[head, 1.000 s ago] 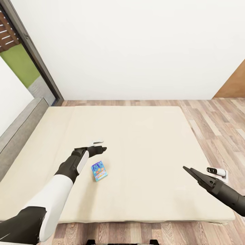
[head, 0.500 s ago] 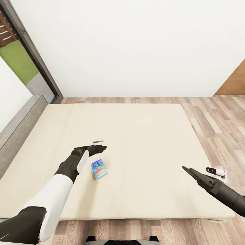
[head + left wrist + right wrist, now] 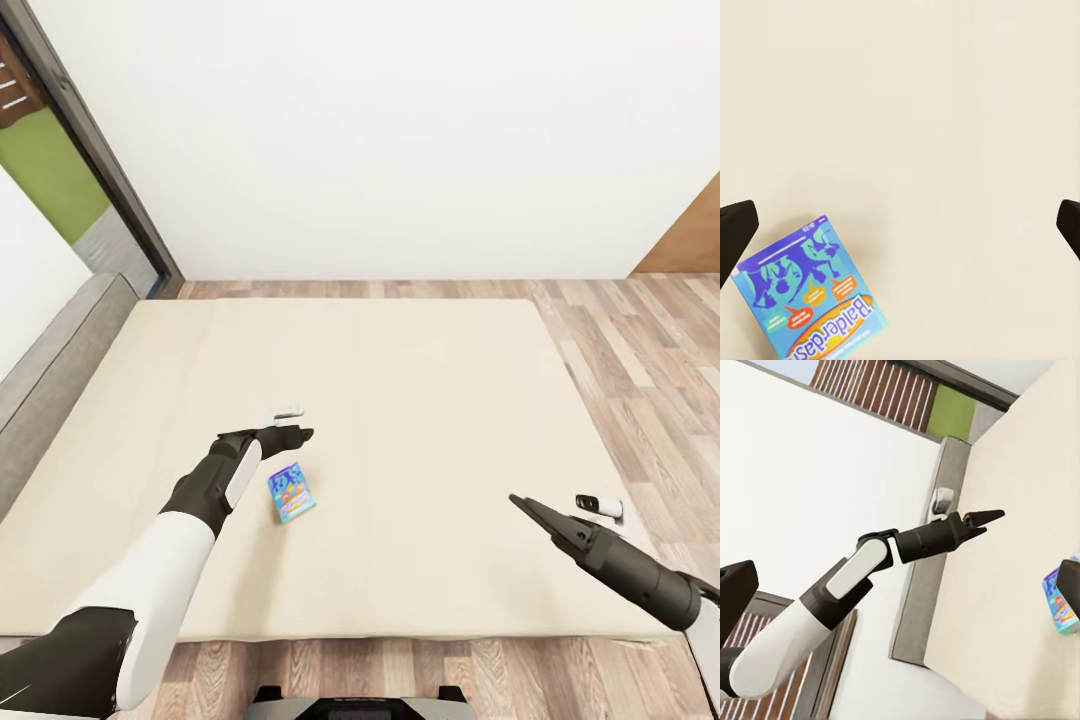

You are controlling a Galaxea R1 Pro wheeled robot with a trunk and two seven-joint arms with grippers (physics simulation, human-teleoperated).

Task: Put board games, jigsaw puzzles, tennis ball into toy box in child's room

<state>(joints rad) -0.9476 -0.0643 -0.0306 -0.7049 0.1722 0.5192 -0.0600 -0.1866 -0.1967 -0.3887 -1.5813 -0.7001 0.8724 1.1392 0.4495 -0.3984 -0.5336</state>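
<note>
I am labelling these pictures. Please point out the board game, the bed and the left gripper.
board game [image 3: 291, 497]: head view, middle of its blue printed top.
bed [image 3: 420, 400]: head view, bare beige mattress.
left gripper [image 3: 303, 436]: head view, at the dark fingertips, above the mattress, beyond the game.

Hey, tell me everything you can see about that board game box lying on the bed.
The board game is a small flat rectangular box, blue with cartoon figures, orange speech bubbles and an orange oval bearing dark blue lettering. It looks like printed cardboard. It lies flat and closed on the beige bed, turned slightly askew, near the front left part of the mattress. Only the mattress touches it. The left claw hovers above and just beyond it, open, not in contact.
</note>
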